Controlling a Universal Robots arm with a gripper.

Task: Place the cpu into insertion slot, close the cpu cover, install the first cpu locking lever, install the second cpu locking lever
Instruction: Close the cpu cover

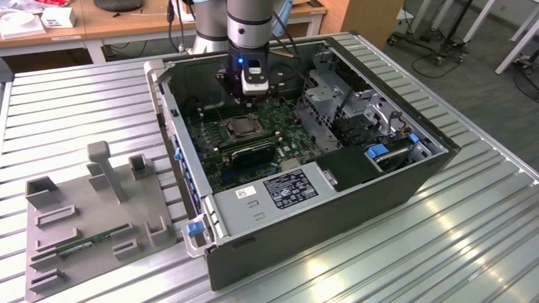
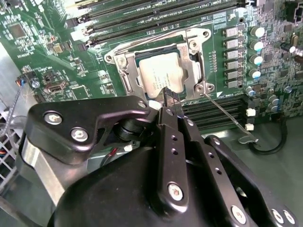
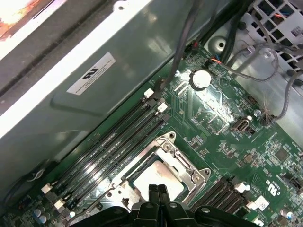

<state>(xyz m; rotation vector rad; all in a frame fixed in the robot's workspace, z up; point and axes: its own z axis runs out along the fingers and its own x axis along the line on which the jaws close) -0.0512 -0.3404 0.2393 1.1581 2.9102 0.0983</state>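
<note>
The cpu (image 2: 158,75), a pale metal square, lies in the insertion slot (image 2: 124,71) on the green board. The silvery cpu cover (image 2: 191,61) is down around it, its cutout showing the chip. One thin wire locking lever (image 2: 225,113) sticks out from the socket corner across the black slots, its hooked end off the socket. Another lever (image 2: 161,37) runs along the socket's far edge. My gripper (image 2: 169,94) hovers right over the socket's edge, fingers shut with nothing between them. The first wrist view shows the gripper (image 3: 157,189) above the cpu (image 3: 156,177). In the exterior view the gripper (image 1: 252,91) hangs inside the case above the socket (image 1: 242,128).
The open computer case holds a power supply box (image 1: 286,189) with a white label and a grey drive cage (image 1: 332,95) on the exterior view's right. Long black memory slots (image 3: 109,146) run beside the socket. A grey fixture tray (image 1: 93,208) stands on the exterior view's left.
</note>
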